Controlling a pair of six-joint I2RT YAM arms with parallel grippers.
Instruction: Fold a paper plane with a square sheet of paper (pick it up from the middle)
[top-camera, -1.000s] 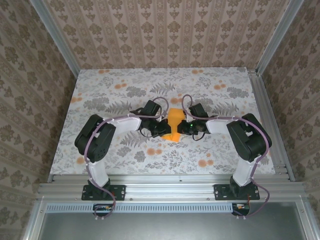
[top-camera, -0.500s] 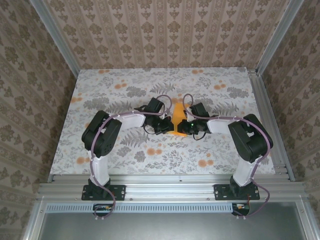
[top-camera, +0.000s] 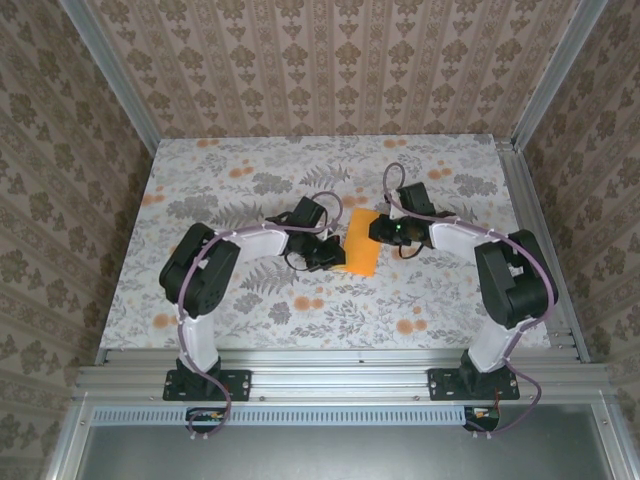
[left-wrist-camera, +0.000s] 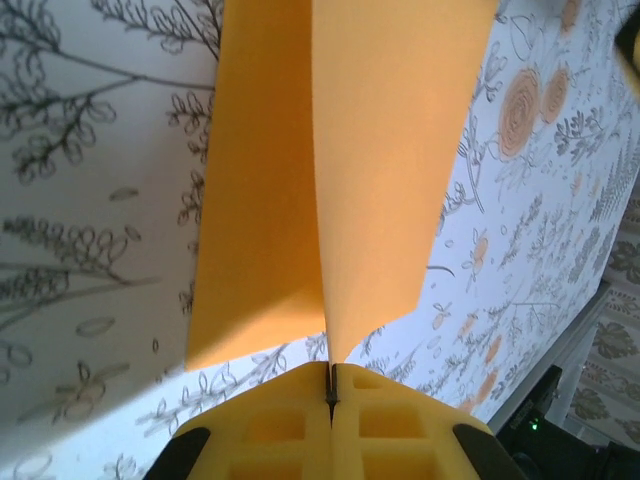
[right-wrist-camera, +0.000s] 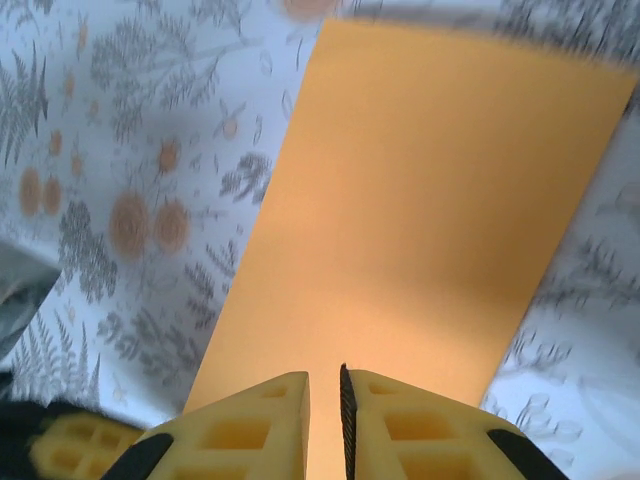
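Observation:
The square sheet of paper (top-camera: 360, 245) is bright orange and folded into a narrow rectangle at the middle of the table. A paper plane is out of view. My left gripper (top-camera: 333, 252) is shut on the sheet's left edge. In the left wrist view the yellow fingertips (left-wrist-camera: 331, 385) pinch a raised fold, with one flap (left-wrist-camera: 260, 200) lying to its left and another flap (left-wrist-camera: 400, 150) to its right. My right gripper (top-camera: 376, 231) is at the sheet's far right corner. Its jaws (right-wrist-camera: 324, 395) stand slightly open with nothing between them, and the paper (right-wrist-camera: 420, 220) lies just beyond them.
The floral tablecloth (top-camera: 250, 180) covers the table. Aluminium rails run along the right side (top-camera: 535, 240) and the near edge (top-camera: 340, 365). Patterned walls close in the left, right and back. Both arms' elbows stand at the near left and near right of the paper.
My right gripper has let go of the paper, opened a little and drawn back to the far right. The left gripper stays shut on the sheet, which now lies wider and flatter.

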